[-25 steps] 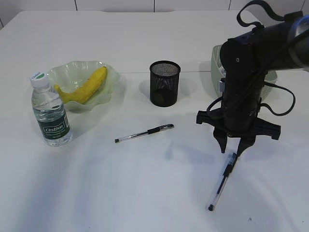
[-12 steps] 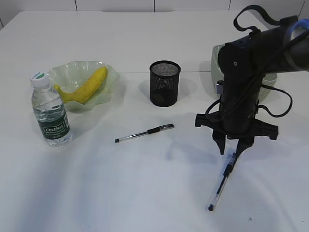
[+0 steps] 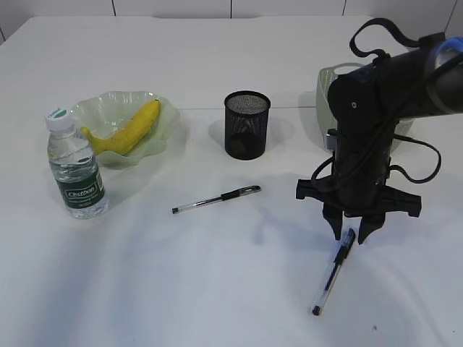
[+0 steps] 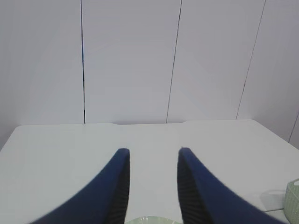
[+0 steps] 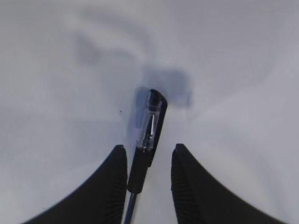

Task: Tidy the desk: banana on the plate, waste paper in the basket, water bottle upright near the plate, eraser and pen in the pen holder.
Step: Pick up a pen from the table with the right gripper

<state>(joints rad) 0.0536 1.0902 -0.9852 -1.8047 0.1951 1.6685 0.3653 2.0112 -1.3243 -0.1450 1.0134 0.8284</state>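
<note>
My right gripper (image 3: 349, 234) is open and low over the table, its fingers on either side of the capped end of a pen (image 3: 332, 274); in the right wrist view the pen (image 5: 150, 130) lies between the open jaws (image 5: 148, 150). A second pen (image 3: 217, 199) lies at the table's middle. The black mesh pen holder (image 3: 247, 124) stands behind it. The banana (image 3: 127, 131) lies on the pale green plate (image 3: 168, 116). The water bottle (image 3: 74, 165) stands upright next to the plate. My left gripper (image 4: 152, 151) is open and empty, facing the wall. I see no eraser and no waste paper.
A pale green basket (image 3: 325, 90) stands at the back right, mostly hidden behind the right arm; its rim shows at the right edge of the left wrist view (image 4: 293, 196). The plate's rim shows at the bottom of the left wrist view (image 4: 152, 220).
My right gripper has come down and slightly right over the pen's capped end, the fingers now straddling it. The pens, bottle and banana have not moved.
</note>
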